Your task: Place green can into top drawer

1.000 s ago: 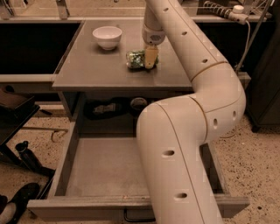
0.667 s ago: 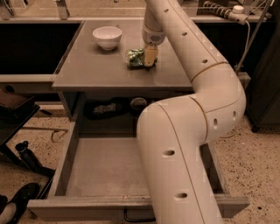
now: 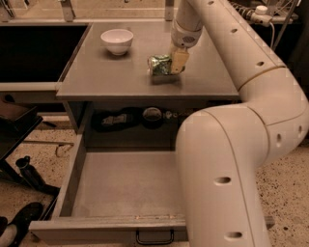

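Note:
The green can is held on its side just above the grey tabletop, right of centre, with a shadow just under it. My gripper comes down from the arm above and is shut on the can's right end; one pale finger shows against the can. The top drawer is pulled fully open below the tabletop, with nothing on its grey floor. Its dark handle is at the front edge. My big white arm covers the drawer's right side.
A white bowl stands at the back left of the tabletop. A dark shelf recess under the top holds clutter. Black objects lie on the speckled floor at left. Cables run at the top right.
My gripper and the green can have moved together a little to the right over the tabletop. The bowl and the drawer have not moved.

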`<control>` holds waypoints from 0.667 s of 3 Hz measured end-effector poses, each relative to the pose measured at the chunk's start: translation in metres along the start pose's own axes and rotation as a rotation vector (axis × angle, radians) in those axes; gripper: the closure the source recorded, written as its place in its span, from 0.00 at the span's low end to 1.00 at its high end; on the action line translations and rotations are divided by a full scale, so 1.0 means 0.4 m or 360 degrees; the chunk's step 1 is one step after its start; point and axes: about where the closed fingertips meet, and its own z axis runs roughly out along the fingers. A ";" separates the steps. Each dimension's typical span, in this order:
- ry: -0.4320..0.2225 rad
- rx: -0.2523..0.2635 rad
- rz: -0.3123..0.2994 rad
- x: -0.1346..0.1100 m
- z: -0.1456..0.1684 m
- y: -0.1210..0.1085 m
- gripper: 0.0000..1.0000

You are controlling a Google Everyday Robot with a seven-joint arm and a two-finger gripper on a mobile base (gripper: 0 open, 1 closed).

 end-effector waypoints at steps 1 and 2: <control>-0.0200 -0.0076 -0.0080 0.037 -0.078 0.094 1.00; -0.0341 -0.0097 -0.0131 0.064 -0.171 0.166 1.00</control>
